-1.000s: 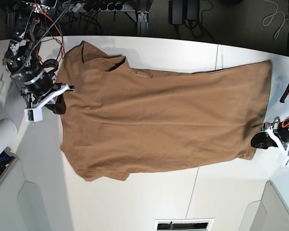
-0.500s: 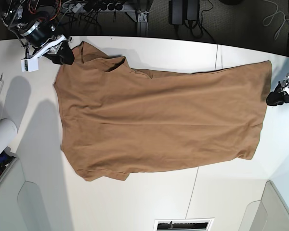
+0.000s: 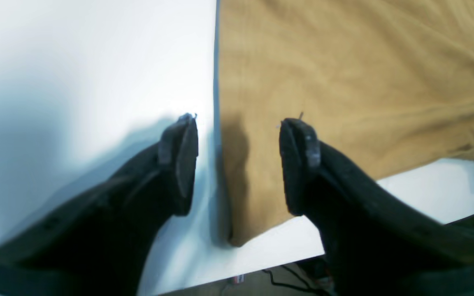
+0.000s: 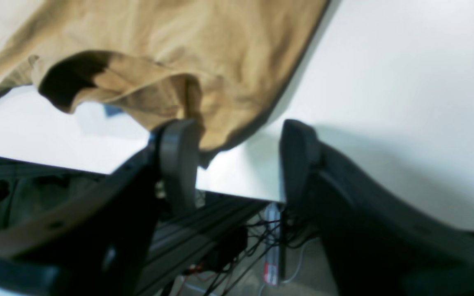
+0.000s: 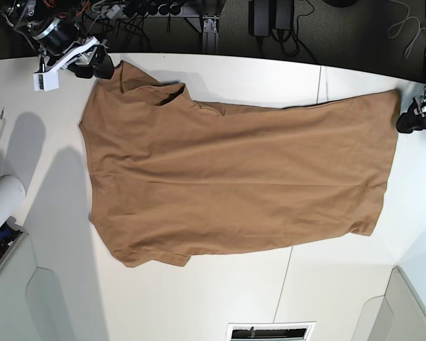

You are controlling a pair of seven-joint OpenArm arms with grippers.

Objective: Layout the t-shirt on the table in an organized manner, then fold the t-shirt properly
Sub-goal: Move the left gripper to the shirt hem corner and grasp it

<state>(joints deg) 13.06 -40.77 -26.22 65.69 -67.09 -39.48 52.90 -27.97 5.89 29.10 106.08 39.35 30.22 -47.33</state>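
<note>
The soft tan t-shirt [image 5: 234, 181] lies spread flat on the smooth white table [image 5: 199, 298], lightly wrinkled. The left gripper [image 3: 237, 160] straddles its hem edge, jaws spread. The right gripper [image 4: 237, 164] hangs by the sleeve corner, jaws apart too.

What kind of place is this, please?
Probably a robotics lab bench: a white table with a t-shirt spread on it, two robot grippers at its far corners, and loose cables and power strips behind.
</note>
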